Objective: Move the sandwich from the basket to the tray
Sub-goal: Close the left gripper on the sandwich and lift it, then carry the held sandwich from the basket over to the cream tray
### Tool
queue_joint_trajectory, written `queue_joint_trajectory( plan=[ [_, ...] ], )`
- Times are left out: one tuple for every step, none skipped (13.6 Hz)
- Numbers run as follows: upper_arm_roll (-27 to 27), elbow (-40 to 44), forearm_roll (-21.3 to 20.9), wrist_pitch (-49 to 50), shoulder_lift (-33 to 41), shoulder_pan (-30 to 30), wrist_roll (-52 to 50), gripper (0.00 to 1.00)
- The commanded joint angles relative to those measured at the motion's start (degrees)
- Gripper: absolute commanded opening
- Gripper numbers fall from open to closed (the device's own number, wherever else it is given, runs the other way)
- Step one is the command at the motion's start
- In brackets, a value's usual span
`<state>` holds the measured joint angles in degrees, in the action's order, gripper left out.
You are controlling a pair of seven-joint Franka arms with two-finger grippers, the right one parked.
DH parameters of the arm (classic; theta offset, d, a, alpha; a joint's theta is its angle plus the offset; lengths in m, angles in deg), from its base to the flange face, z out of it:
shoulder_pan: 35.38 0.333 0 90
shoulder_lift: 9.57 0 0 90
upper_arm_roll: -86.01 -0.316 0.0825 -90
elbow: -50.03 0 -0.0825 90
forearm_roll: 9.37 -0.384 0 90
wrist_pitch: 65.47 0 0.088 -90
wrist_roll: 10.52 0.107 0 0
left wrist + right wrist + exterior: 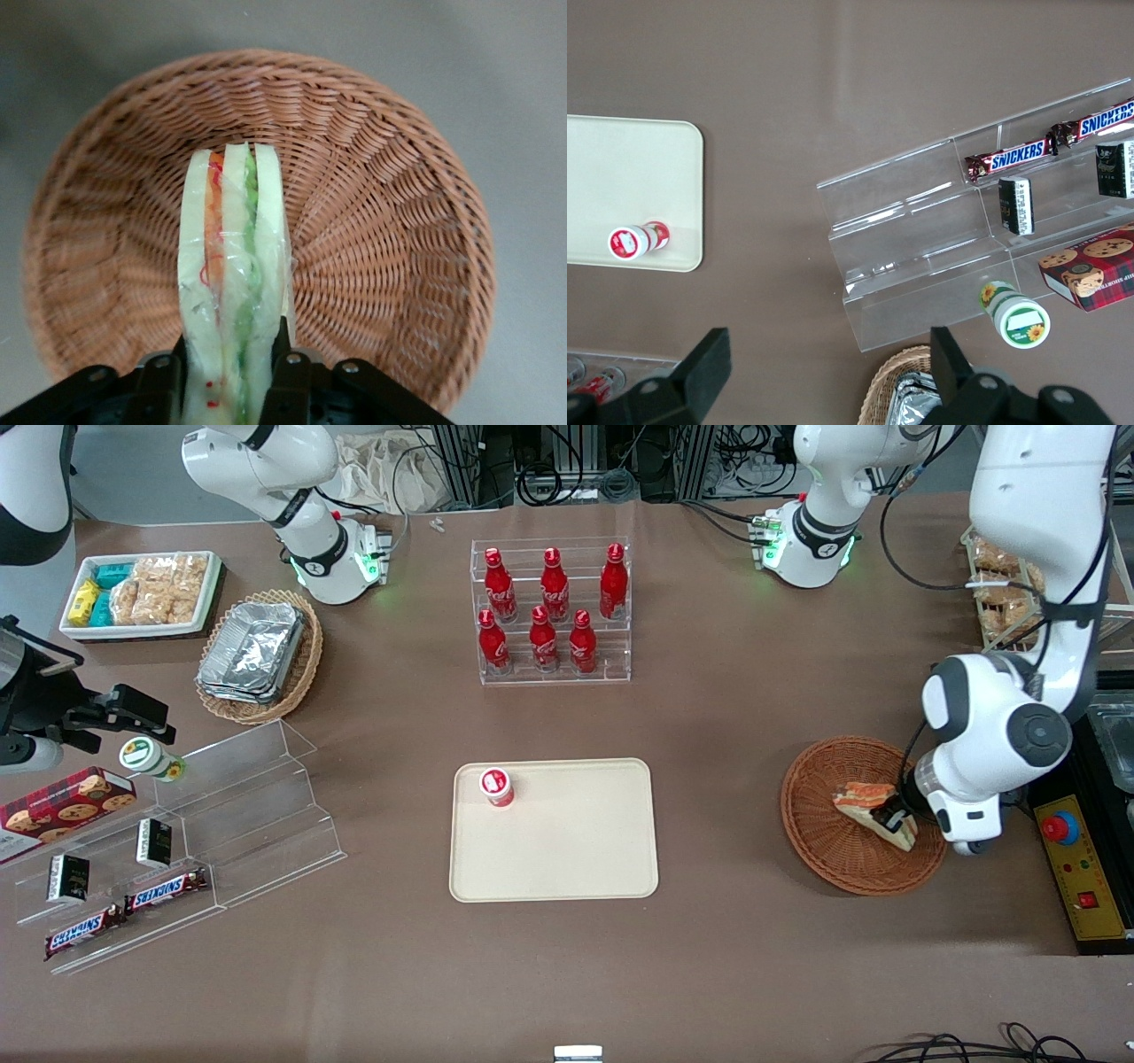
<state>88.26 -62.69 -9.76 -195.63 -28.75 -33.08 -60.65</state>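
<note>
1. My claw point(226, 372) is gripping the sandwich point(232, 274) by its middle, over the basket point(819, 841).
2. The wedge's long axis is lying crosswise to the claw.
3. The tray point(576, 850) is lying well apart, toward the parked arm's end of the tabletop point(726, 974).

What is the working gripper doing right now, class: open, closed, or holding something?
Gripper: closed on the sandwich, over the basket.
</note>
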Motion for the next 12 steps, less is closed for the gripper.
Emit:
queue_joint_trajectory(
  plan=[
    [0.47, 7.92, -0.23, 13.82, 3.26, -0.36, -2.51, 0.04],
    [0.65, 11.87, -0.23, 19.45, 3.35, -0.54, -2.86, 0.01],
    [1.43, 16.18, -0.06, 24.99, 3.27, -0.54, -2.87, 0.01],
    [2.22, 20.22, 0.12, 29.83, 3.18, -0.54, -2.87, 0.01],
    [2.41, 23.83, 0.47, 33.62, 3.09, -0.54, -2.87, 0.01],
    [2.76, 26.56, 0.65, 36.27, 3.09, -0.54, -2.87, 0.0],
    [4.24, 28.76, 0.65, 38.38, 3.26, -0.54, -2.78, 0.0],
    [5.91, 30.18, 0.73, 40.14, 3.27, -0.54, -2.78, 0.0],
    [8.01, 30.89, 0.65, 41.21, 3.35, -0.54, -2.95, 0.0],
    [10.21, 30.98, 0.56, 41.39, 3.27, -0.54, -2.96, 0.0],
    [12.14, 30.98, 0.3, 41.39, 3.18, -0.54, -2.61, 0.0],
    [14.43, 31.07, -0.31, 41.39, 2.74, -0.54, -2.34, 0.0]
  ],
)
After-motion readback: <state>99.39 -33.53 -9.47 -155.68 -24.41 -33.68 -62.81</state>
